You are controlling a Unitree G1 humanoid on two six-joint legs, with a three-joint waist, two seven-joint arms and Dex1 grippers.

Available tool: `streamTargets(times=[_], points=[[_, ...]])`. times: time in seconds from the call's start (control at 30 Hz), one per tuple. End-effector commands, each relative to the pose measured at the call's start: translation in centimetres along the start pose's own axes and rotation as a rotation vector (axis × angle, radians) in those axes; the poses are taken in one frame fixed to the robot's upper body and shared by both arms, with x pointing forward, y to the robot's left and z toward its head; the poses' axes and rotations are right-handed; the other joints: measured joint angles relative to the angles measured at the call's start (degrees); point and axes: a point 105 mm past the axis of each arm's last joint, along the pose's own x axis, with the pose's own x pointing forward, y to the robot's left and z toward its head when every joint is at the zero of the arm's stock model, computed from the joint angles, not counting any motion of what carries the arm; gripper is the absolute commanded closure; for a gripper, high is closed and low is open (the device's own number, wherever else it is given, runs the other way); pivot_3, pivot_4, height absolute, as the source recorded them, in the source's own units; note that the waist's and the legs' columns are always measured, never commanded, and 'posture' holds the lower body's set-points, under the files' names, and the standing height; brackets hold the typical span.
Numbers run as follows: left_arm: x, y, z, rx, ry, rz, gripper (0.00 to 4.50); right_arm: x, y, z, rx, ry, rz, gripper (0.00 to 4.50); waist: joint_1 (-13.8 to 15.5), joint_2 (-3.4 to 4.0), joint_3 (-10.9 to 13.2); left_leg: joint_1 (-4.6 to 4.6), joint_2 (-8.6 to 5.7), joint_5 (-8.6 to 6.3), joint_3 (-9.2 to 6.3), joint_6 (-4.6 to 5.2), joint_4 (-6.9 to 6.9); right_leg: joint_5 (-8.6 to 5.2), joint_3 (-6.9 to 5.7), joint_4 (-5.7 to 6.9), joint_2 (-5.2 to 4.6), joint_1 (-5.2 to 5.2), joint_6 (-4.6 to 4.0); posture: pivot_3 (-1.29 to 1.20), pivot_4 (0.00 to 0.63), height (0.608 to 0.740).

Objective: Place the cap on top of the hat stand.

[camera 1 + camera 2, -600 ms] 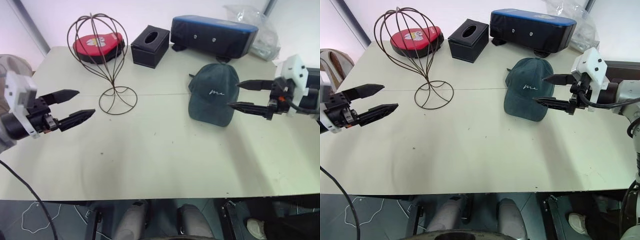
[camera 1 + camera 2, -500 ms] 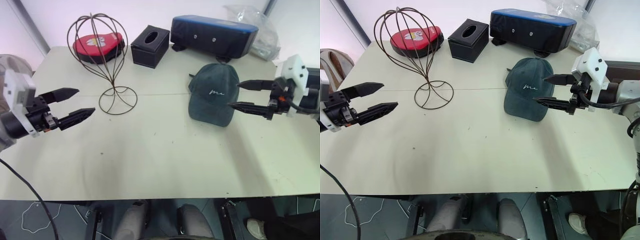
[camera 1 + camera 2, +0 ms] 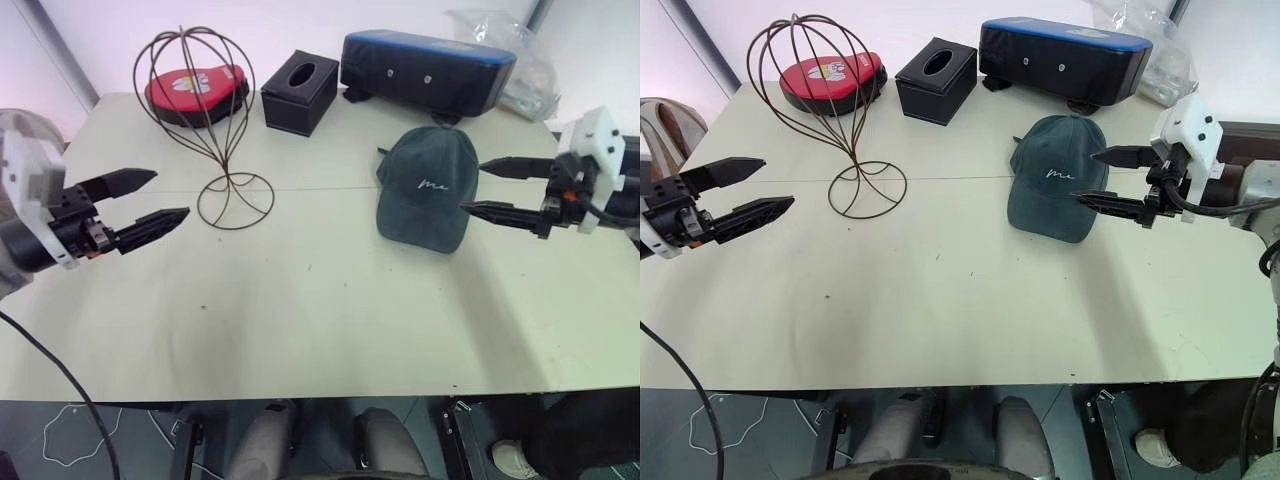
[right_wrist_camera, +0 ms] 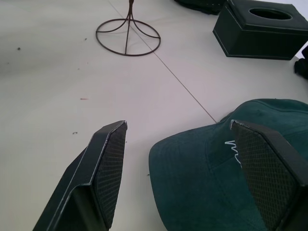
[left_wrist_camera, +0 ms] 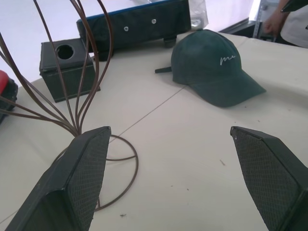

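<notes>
Left eye view, going L to R: left gripper [image 3: 160, 200] hovers over the bench [image 3: 300, 320] at about 9 o'clock, jaws spread wide, nothing in them. Hat stand [image 3: 205, 120] sits just past it at roughly 11 o'clock, upright, cage head bare, spiral base flat on the bench. Behind it a red case [image 3: 195, 90], then a black tissue box [image 3: 300, 93] at 12, and a long dark case w/ blue top [image 3: 428, 68] at 1 o'clock. Cap [image 3: 428, 187] lies crown-up at about 2 o'clock, brim toward the near edge, well apart from the stand. Right gripper [image 3: 475, 188] is just beside the cap's right side, jaws partly spread, empty; no contact yet as far as I can tell.

Step in hand, by my read: grab the cap w/ the right gripper. To do it well: bring one finger under the side edge and the other over the crown fabric, bite deep enough that the soft cloth won't slip. Lift clear of the bench before travelling toward 11 o'clock. Keep the opening facing down, centre it over the cage, lower gently; the wire stand looks light and prob tips if nudged sideways.
</notes>
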Motion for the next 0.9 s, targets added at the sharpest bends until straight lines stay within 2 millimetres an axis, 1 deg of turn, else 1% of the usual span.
streamTargets(times=[0.03,0.5,0.6,0.73,0.9], points=[[-0.2,-0.1,1.0,0.028,-0.038,0.000,0.32,-0.7,-0.1,1.3,-0.044,-0.029,-0.022,0.98,0.00,0.00,0.00,0.00,0.00,0.00,0.00,0.00,0.00,0.00,0.00,0.00,0.00,0.00,0.00,0.00,0.150,0.740],[0.1,-0.3,0.8,0.021,-0.035,-0.016,0.32,-0.3,0.3,1.4,-0.065,-0.034,-0.045,0.98,0.00,0.00,0.00,-0.01,0.00,0.00,0.00,0.00,0.01,0.00,0.00,0.00,0.00,0.00,0.00,0.00,0.150,0.740],[0.3,-0.4,0.6,0.014,-0.032,-0.022,0.32,-0.1,0.4,0.0,-0.131,0.041,-0.070,0.98,0.06,0.00,0.00,-0.01,0.00,0.00,0.00,0.00,0.01,0.00,0.00,0.00,0.00,-0.01,0.00,0.00,0.150,0.740],[0.4,-0.5,0.4,0.006,-0.029,-0.029,0.32,0.1,-0.2,-1.8,-0.235,0.111,-0.154,0.98,0.04,0.00,0.00,-0.06,-0.02,0.00,0.01,0.00,0.06,0.01,-0.01,0.00,0.00,-0.04,0.01,0.00,0.150,0.740],[0.9,-0.9,-0.3,-0.001,-0.017,-0.041,0.32,1.9,0.7,-3.7,-0.320,0.105,-0.232,0.98,-0.08,-0.01,-0.01,-0.06,0.01,0.01,0.00,-0.01,0.06,0.01,-0.01,0.03,0.03,-0.06,0.01,0.00,0.150,0.740]])
